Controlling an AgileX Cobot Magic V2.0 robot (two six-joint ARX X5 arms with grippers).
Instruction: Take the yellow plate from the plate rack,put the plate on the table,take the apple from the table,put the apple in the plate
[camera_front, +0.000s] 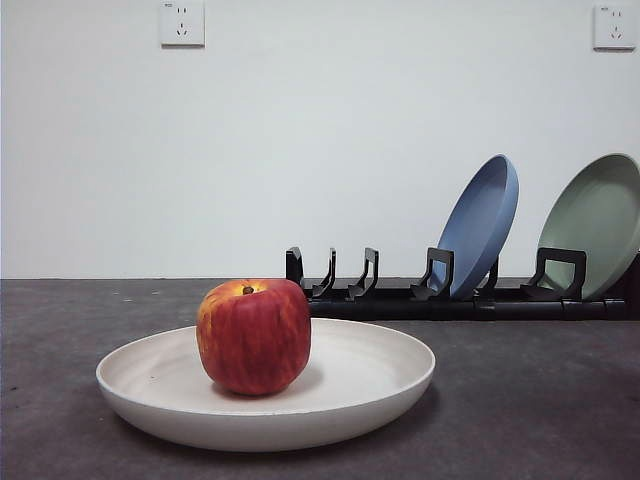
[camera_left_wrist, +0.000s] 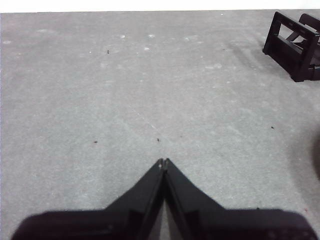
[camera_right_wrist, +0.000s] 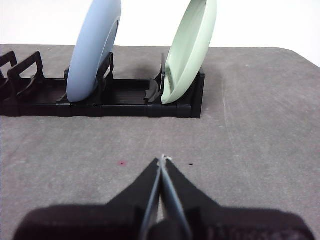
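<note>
Front view: the apple (camera_front: 253, 336) sits upright in the plate (camera_front: 380, 385), left of its middle, stem up. The plate lies flat on the counter (camera_front: 530, 400). At about 2 o'clock from it, further back, the rack (camera_front: 440, 300) holds a blue plate (camera_front: 480, 225) and a green plate (camera_front: 598, 222), both leaning.

Left wrist view: the left gripper (camera_left_wrist: 163, 161) hangs over bare counter, fingers clenched on nothing; a rack end shows nearby.

Right wrist view: the right gripper (camera_right_wrist: 162, 159) faces the rack, fingers clenched, empty.
</note>
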